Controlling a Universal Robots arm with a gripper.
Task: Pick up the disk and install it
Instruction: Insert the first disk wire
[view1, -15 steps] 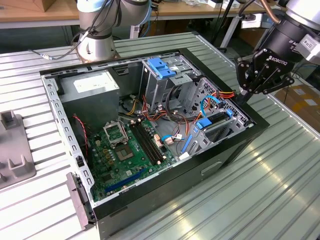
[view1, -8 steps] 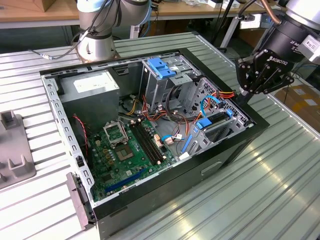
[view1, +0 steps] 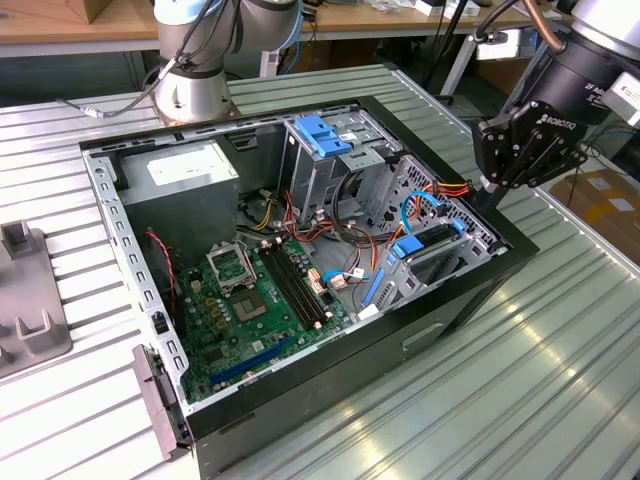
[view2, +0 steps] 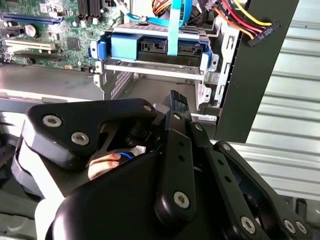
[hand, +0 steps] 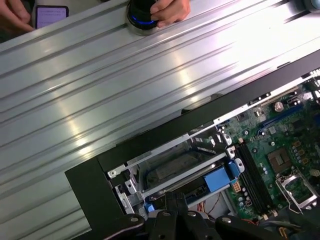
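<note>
I see the gripper (view1: 487, 187) hanging at the computer case's (view1: 470, 300) rim, about three o'clock in the exterior view; fingers closed together, holding nothing. The disk (view2: 150, 47) sits in its bay (view2: 155, 70), seen in the second wrist view.

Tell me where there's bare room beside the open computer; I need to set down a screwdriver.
The ribbed metal table lies bare on the exterior view's right of the computer case, below the gripper. Inside, cables and the drive cage crowd it.
</note>
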